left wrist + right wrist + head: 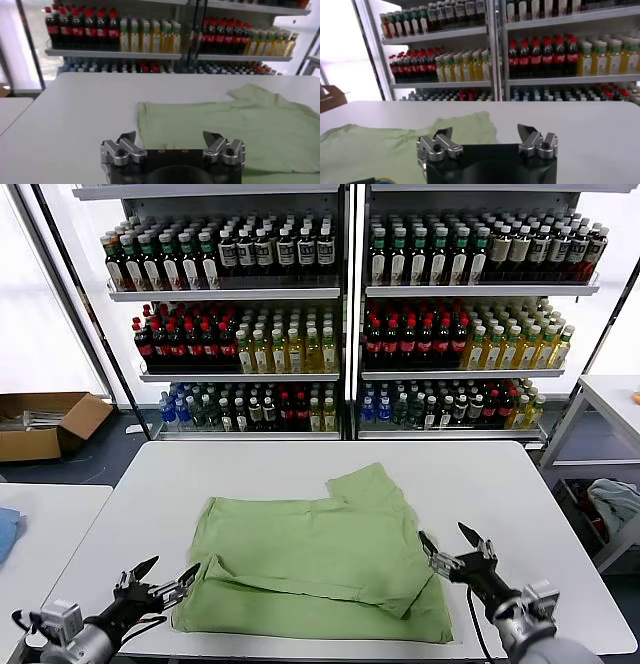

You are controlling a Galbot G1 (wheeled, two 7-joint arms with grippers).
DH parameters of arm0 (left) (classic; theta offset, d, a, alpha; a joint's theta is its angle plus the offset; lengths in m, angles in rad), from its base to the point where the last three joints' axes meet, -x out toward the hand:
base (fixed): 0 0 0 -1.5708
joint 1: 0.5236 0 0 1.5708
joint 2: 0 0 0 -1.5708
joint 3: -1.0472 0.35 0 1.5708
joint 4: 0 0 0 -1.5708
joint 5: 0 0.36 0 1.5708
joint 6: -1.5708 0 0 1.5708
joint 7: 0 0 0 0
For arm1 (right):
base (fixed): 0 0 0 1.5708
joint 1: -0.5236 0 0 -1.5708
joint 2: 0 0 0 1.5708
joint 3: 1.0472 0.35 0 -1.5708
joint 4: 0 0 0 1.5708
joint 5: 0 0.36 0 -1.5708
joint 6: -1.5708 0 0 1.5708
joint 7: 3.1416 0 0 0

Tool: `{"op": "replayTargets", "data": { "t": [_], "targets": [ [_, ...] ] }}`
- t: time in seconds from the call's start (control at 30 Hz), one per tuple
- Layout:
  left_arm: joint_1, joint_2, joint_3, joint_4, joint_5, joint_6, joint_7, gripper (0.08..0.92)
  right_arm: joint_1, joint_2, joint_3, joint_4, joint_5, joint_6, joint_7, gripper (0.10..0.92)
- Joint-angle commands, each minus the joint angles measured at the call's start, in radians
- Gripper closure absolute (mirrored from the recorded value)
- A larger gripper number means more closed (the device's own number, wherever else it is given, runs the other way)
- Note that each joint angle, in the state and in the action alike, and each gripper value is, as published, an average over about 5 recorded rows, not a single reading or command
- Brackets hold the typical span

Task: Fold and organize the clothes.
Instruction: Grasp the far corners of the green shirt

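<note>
Your left end effector [160, 575] sits wide open, empty, at the shirt's near left corner. Your right end effector [456, 546] is wide open too, empty, just off the right edge. Green polo shirt [320, 559] lies partly folded on the white counter [480, 484], bottle shelves [350, 314] behind.

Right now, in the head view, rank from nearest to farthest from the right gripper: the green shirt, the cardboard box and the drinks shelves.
From the right gripper, open at the table's near right:
1. Green shirt, just to its left on the table.
2. Drinks shelves, behind the table.
3. Cardboard box, on the floor at far left.
</note>
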Motion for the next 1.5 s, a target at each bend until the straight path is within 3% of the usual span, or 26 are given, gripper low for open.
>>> {"op": "replayTargets", "data": {
  "t": [0.03,0.27,0.5,0.87,1.17,1.27,1.5],
  "targets": [
    [-0.404,0.207,0.28,0.299,-0.103,0.004,0.004,0.177,0.534,-0.06,-0.274,-0.44,0.065,-0.105,-0.029,0.203],
    [-0.583,0.216,0.421,0.455,-0.116,0.004,0.003,0.177,0.661,-0.021,-0.369,-0.624,0.038,-0.124,-0.04,0.203],
    [-0.685,0.19,0.495,0.564,-0.108,-0.003,-0.003,0.177,0.717,-0.003,-0.386,-0.721,0.031,-0.126,-0.046,0.203],
    [-0.776,0.16,0.559,0.693,-0.054,-0.015,-0.02,0.177,0.735,0.016,-0.394,-0.782,0.019,-0.122,-0.06,0.203],
    [-0.76,0.147,0.568,0.712,-0.028,-0.015,-0.023,0.177,0.752,0.044,-0.425,-0.819,-0.007,-0.126,-0.077,0.204],
    [-0.741,0.147,0.568,0.699,-0.029,-0.013,-0.019,0.177,0.745,0.05,-0.44,-0.817,-0.022,-0.132,-0.084,0.241],
    [-0.714,0.143,0.567,0.694,-0.03,-0.014,-0.011,0.185,0.715,0.052,-0.446,-0.799,-0.032,-0.126,-0.098,0.423]
  ]
}}
